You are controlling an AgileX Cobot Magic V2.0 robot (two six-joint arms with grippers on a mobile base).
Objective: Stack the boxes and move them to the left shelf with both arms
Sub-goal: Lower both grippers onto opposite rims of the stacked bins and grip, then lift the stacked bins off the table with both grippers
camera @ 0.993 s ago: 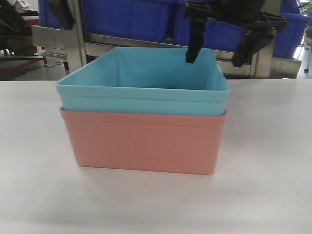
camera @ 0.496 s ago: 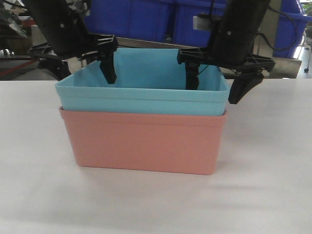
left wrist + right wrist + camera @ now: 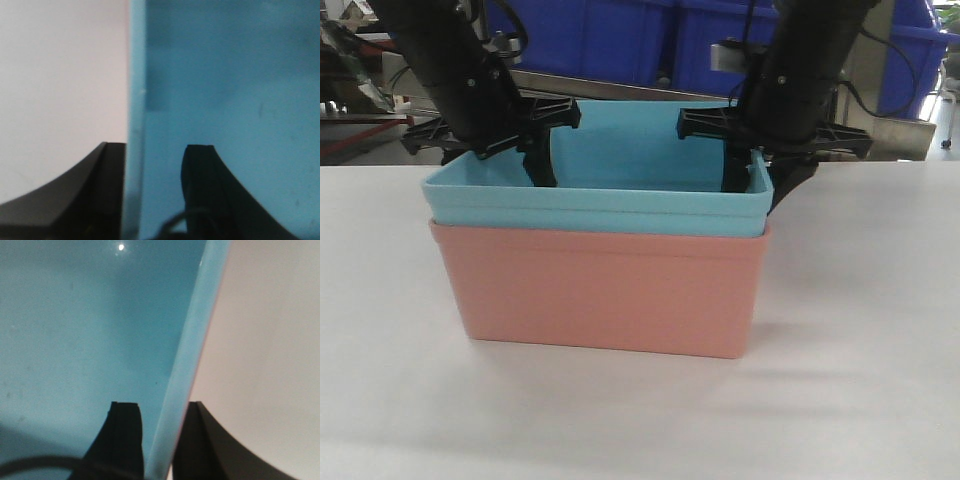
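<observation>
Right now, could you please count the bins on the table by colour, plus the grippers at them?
light blue bin: 1
salmon pink bin: 1
grippers: 2, the left gripper and the right gripper
Total: 4

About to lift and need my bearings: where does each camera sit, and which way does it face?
Front: just above the table, facing the blue bin nested in the pink bin; shows left pincer and right pincer.
Left wrist: looks down the bin's left wall; own pincer straddles it.
Right wrist: likewise, right wall.
Shared: the blue bin, in all three.
</observation>
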